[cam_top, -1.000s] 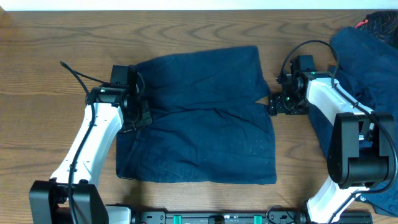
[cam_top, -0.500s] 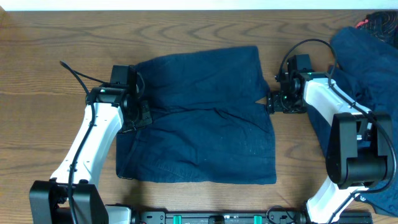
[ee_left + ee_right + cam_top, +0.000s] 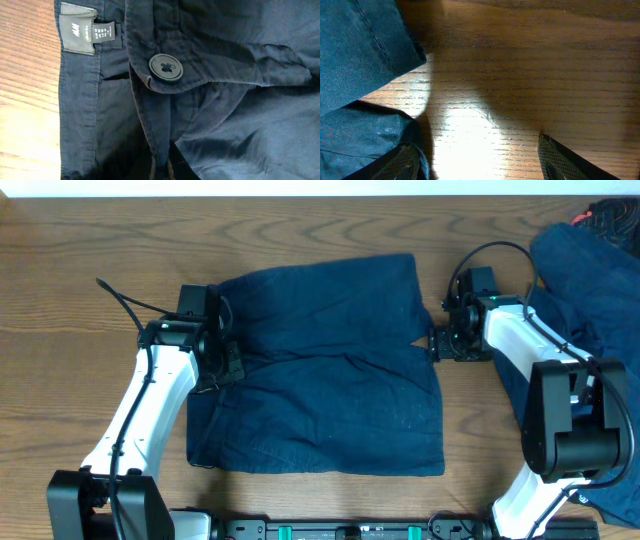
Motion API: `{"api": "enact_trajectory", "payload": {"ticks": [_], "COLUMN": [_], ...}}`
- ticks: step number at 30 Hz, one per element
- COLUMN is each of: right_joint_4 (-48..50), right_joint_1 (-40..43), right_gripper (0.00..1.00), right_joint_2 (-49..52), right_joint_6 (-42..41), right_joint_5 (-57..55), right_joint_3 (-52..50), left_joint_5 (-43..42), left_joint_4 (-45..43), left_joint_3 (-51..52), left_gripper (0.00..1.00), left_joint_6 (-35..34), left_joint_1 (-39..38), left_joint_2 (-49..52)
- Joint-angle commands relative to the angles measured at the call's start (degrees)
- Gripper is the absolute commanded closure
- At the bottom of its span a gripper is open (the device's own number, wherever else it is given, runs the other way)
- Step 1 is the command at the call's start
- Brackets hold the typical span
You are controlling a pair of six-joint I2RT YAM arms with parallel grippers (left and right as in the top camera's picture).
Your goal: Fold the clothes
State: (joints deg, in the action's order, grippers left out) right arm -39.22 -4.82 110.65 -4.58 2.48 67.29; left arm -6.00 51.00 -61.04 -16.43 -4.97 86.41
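Legible text — one item
Grey tag [image 3: 77,35] sewn in shorts [image 3: 235,100] waistband reads "H&M"; black tag [image 3: 104,35] beside it — print too small.

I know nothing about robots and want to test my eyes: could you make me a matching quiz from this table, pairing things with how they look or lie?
1 shorts
2 button
3 label
4 right pincer

A grey, rectangular
B spread flat mid-table
C open, nothing held
D round, dark

Pairs: 1-B, 2-D, 3-A, 4-C
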Motion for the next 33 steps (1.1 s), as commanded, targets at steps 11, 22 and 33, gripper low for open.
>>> {"api": "enact_trajectory", "payload": {"ticks": [11, 22, 33], "right_joint_4": [-1.57, -1.92, -1.95], "right_joint_1": [0.24, 0.24, 0.24], "right_gripper": [0.25, 0.26, 0.26], "right_joint_2": [6.69, 6.69, 6.71], "right_joint_6": [-1.16, -1.16, -1.14], "right_joint_5": [-1.01, -1.97, -2.29], "right_joint_3": [-4.46, -4.46, -4.48], "left_joint_5": [0.46, 1.09, 12.31], "left_joint_4": [0.2, 0.63, 1.29], "left_joint_3": [-0.15, -0.17, -0.24], "left_gripper": [0.93, 0.94, 0.94], "left_joint_6": [0.72, 0.76, -1.27], "left_joint_1": [0.28, 0.31, 0.31], "left_joint_2": [0.04, 0.04, -0.48]}}
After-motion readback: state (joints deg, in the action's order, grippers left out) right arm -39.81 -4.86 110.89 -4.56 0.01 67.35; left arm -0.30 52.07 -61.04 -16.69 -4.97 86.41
